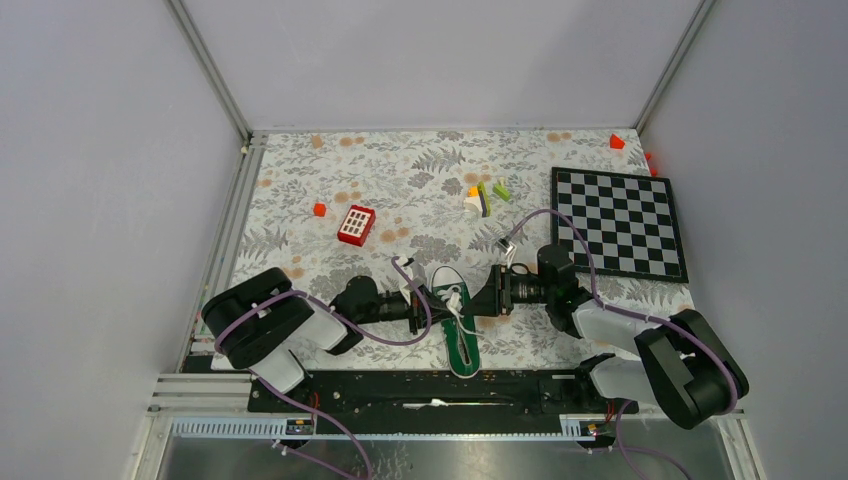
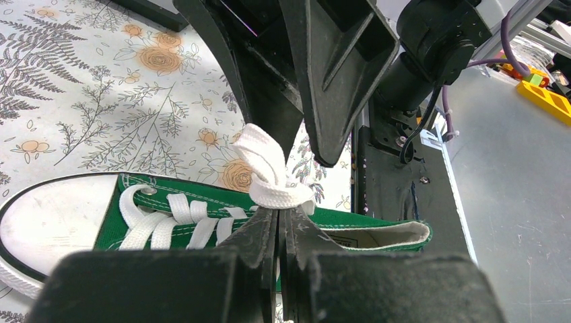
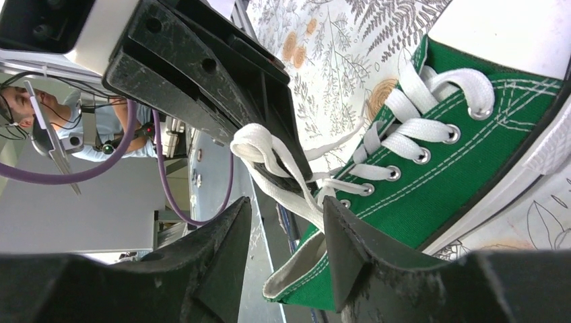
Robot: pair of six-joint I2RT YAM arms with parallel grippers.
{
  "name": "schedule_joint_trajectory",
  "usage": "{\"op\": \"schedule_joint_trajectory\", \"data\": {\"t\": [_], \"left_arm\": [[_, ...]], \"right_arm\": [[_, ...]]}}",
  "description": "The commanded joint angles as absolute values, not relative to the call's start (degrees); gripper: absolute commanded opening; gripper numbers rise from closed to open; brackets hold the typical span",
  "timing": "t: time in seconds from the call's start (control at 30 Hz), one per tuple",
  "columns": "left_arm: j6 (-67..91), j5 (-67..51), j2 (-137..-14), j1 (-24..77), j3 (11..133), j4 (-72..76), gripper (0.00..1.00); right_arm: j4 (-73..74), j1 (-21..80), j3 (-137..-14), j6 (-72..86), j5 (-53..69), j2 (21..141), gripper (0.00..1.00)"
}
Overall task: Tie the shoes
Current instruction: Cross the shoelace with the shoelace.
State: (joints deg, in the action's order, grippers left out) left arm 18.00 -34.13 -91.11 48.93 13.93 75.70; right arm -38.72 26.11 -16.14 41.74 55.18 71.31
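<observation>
Pinching the white lace loop (image 2: 269, 168), the shut left claw (image 2: 278, 219) faces the parted, empty right claw (image 3: 286, 222) above the green sneaker (image 1: 460, 325) at the counter's (image 1: 400, 180) near edge; chessboard (image 1: 618, 222) and keypad block (image 1: 356, 225) lie beyond.

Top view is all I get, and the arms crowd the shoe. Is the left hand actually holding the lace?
Observer: Yes, the left hand is shut on a bunched loop of the white lace, just above the green shoe.
Operator: And the right hand?
Observer: The right hand is open, fingers apart, gripping nothing.
Operator: Is it a bow?
Observer: Only a crumpled loop shows; whether it is a knot, I cannot tell.
</observation>
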Motion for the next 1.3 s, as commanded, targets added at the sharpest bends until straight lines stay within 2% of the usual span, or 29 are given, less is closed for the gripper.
{"op": "schedule_joint_trajectory", "data": {"t": [0.0,0.3,0.67,0.87,1.27], "left_arm": [[18.32,-36.65,-90.5,48.64,15.9,78.21,0.0],[18.72,-36.92,-90.87,48.58,16.17,78.31,0.0],[18.89,-37.09,-91.1,48.6,16.35,78.31,0.0],[18.88,-37.09,-91.23,48.59,16.52,78.22,0.0],[19.05,-37.18,-91.13,48.6,16.44,78.22,0.0]], "right_arm": [[-35.49,25.88,-17.88,37.66,55.59,71.21,0.52],[-36.7,26.08,-19.05,37.04,56.21,73.76,0.58],[-41.26,27.05,-19.76,38.93,58.26,76.67,0.53],[-40.43,28.02,-20.18,38.4,59.12,76.52,0.5],[-35.05,29.42,-21.45,35.39,57.47,75.07,0.5]]}}
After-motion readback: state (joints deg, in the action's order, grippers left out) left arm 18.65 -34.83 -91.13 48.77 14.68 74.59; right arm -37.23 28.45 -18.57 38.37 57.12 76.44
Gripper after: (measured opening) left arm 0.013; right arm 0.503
